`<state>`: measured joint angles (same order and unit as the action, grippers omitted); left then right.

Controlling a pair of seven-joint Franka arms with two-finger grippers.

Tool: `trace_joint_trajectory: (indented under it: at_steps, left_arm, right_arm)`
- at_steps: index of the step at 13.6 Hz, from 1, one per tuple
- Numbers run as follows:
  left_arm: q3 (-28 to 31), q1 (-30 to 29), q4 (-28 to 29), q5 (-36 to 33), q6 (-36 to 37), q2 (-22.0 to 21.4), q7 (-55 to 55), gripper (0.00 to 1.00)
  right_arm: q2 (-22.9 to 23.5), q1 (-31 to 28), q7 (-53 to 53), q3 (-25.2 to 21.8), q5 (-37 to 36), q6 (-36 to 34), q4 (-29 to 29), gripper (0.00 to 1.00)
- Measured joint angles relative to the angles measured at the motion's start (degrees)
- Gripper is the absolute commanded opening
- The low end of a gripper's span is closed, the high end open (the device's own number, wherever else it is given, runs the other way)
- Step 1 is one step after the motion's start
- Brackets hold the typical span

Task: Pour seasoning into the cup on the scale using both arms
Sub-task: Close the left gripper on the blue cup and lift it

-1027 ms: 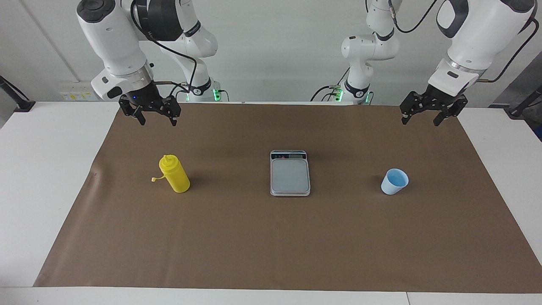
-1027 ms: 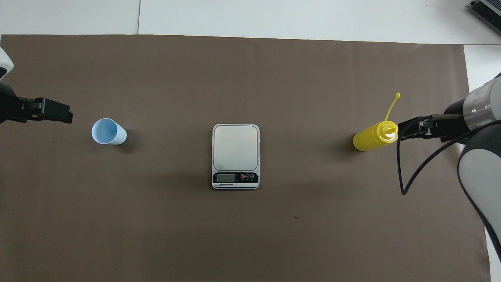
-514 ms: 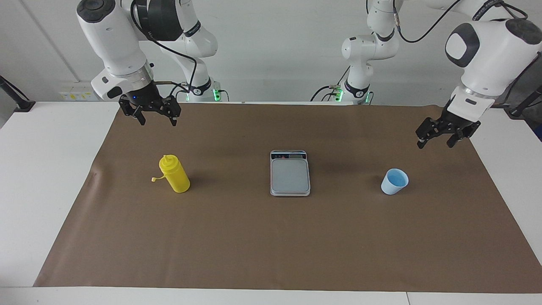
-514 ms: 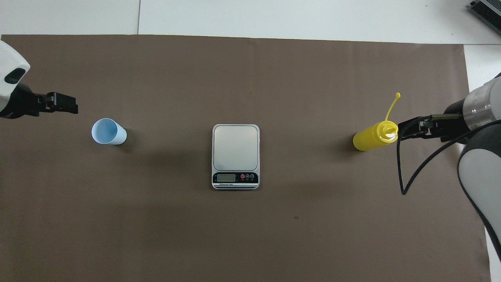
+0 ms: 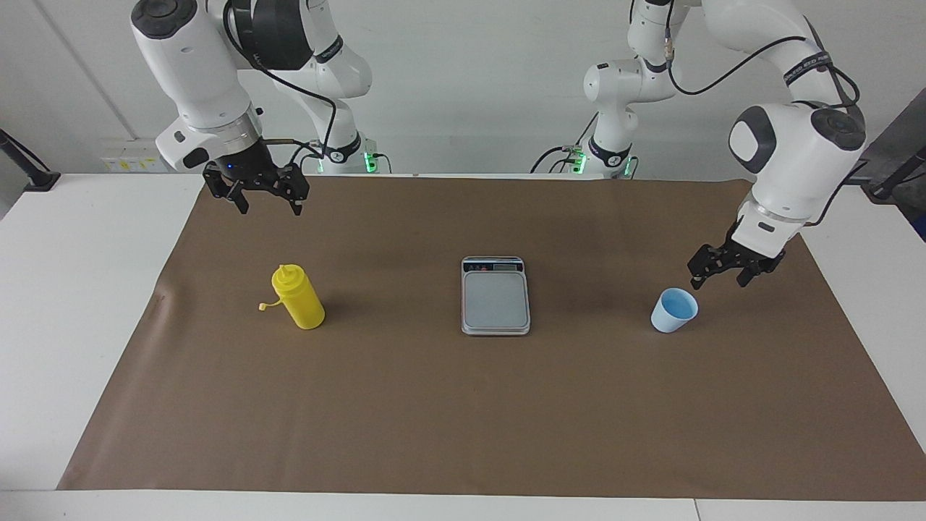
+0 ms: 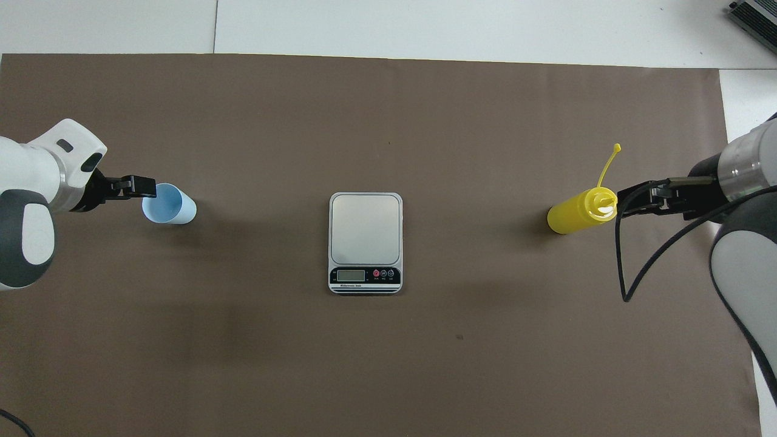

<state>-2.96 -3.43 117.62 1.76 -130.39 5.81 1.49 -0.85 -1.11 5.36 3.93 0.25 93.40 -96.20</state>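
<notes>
Hovering open beside the cup (image 5: 674, 310), seemingly untouching: left hand (image 5: 718, 279); right hand (image 5: 269, 208) open.

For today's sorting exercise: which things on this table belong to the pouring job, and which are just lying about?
Belong to the job:
yellow bottle
blue cup
scale
left gripper, open beside the cup
right gripper, open, waiting

Just lying about:
brown mat

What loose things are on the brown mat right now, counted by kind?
Bottle: 1, yellow
Scale: 1, grey
Cup: 1, light blue, not on the scale
Total: 3
</notes>
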Motion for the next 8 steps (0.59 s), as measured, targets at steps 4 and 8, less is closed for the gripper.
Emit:
trace_joint_trajectory:
  at_steps: [4,8]
  left_arm:
    - [-0.03,-0.03,5.84,0.00,-5.48,0.05,0.75,1.00]
    - [-0.07,-0.03,7.60,0.00,-7.49,0.61,2.15,0.09]
  right_arm:
    - [0.00,0.00,0.00,0.00,0.00,0.00,0.00,1.00]
    - [0.00,0.00,0.00,0.00,0.00,0.00,0.00,1.00]
